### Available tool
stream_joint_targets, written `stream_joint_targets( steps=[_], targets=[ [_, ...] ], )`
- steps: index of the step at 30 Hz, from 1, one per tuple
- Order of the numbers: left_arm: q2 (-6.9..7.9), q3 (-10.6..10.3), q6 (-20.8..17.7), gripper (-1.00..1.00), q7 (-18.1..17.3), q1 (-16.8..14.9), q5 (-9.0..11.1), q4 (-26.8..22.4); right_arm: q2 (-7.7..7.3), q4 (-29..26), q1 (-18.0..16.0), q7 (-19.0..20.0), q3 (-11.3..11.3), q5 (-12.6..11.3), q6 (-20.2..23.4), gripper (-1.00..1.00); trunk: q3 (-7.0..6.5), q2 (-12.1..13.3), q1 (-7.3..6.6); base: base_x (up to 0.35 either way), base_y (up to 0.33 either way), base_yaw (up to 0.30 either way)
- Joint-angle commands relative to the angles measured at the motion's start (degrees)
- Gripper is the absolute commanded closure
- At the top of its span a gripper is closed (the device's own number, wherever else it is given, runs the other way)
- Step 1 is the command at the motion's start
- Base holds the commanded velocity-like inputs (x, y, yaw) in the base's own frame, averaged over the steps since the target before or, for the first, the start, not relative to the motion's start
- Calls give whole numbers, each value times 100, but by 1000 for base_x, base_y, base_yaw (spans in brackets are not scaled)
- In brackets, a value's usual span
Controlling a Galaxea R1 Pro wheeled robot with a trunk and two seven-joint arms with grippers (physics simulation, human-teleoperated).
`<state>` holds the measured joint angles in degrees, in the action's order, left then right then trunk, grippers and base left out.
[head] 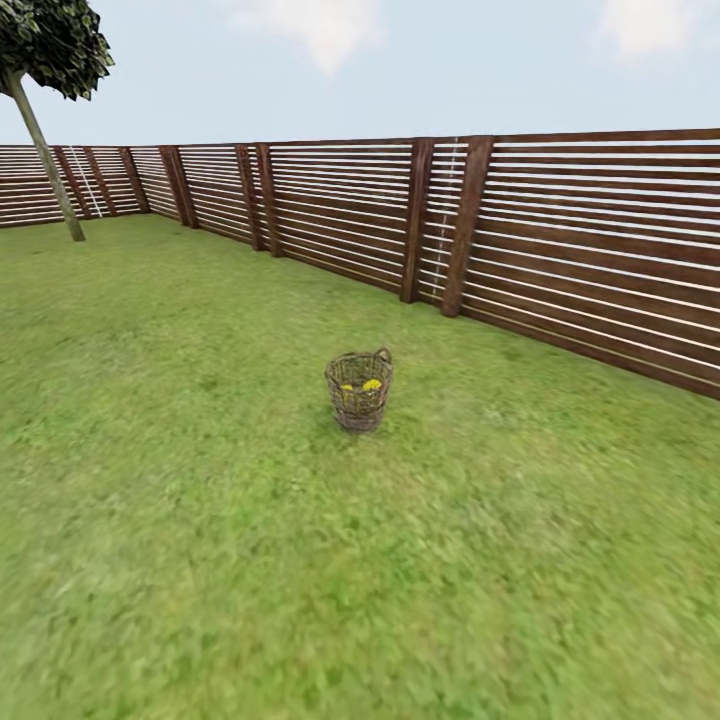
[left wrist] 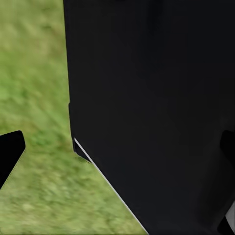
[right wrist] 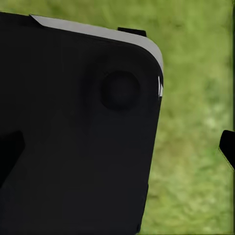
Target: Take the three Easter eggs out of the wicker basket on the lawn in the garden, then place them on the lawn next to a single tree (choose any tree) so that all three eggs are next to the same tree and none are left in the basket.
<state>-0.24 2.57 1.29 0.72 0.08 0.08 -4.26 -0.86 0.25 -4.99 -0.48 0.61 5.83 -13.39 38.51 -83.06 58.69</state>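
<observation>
The wicker basket (head: 359,391) stands upright on the lawn (head: 180,520) in the middle of the head view, a few steps ahead. Yellow Easter eggs (head: 371,384) show through its open top and weave; how many lie inside is unclear. In the left wrist view my left gripper (left wrist: 117,152) is open, its dark fingertips (left wrist: 10,152) far apart, hanging over grass beside the robot's black body (left wrist: 156,98). My right gripper (right wrist: 117,149) is likewise open with nothing in it, its fingertips (right wrist: 228,146) spread beside the same black body (right wrist: 73,137).
A brown slatted wooden fence (head: 520,220) runs behind the basket from the far left to the right edge. A thin leaning-trunk tree (head: 45,150) stands at the far left by the fence. Grass stretches all around the basket.
</observation>
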Motion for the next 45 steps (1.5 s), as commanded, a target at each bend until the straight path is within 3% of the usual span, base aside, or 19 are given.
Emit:
stream_joint_targets(
  steps=[1, 12, 45],
  targets=[
    [-2, 24, 12, -100, 7, 1, 1, -2, -2, 3, -2, -5, 0, 50, -15, -100, 4, -2, 3, 338, 0, 0],
    [-2, 25, 12, -100, 7, 1, 1, -4, -6, 8, -2, -5, 4, 74, -11, -100, 4, -2, 3, 338, 0, -105],
    [-3, 31, 12, -100, 7, 1, 1, 2, 0, -36, -2, -5, 19, 86, -6, -100, 4, -2, 3, 338, 0, -2]
  ],
)
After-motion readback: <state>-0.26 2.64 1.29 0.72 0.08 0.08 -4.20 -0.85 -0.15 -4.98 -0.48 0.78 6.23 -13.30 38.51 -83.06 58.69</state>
